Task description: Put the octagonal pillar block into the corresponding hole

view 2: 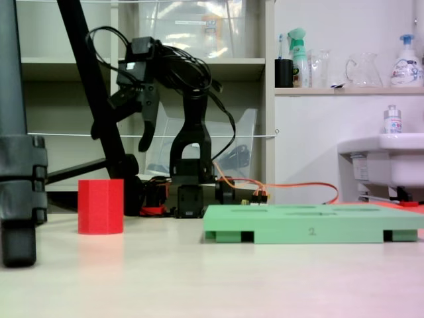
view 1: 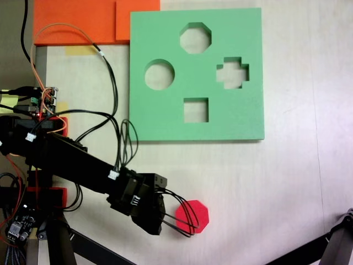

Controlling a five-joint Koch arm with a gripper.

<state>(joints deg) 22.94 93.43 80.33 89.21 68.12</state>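
Note:
The octagonal pillar block (view 1: pixel 193 216) (view 2: pixel 101 207) is bright red and stands upright on the pale table, well apart from the green foam board (view 1: pixel 242 116) (view 2: pixel 311 228). The corresponding hole (view 1: pixel 195 37) is the eight-sided cutout at the board's far edge, with round, cross-shaped and square cutouts near it. My gripper (view 1: pixel 154 221) (view 2: pixel 120 142) hangs in the air above and just beside the block, open, with nothing between its fingers. Black wire loops from the gripper head lie across the block's left edge in a fixed view from above.
Orange foam sheets (view 1: pixel 77 19) lie at the board's far left corner. Cables (view 1: pixel 113 83) trail from the arm's base (view 1: pixel 38 105). Black tripod legs (view 1: pixel 336 237) (view 2: pixel 16 172) stand at the table's near side. Bare table lies between block and board.

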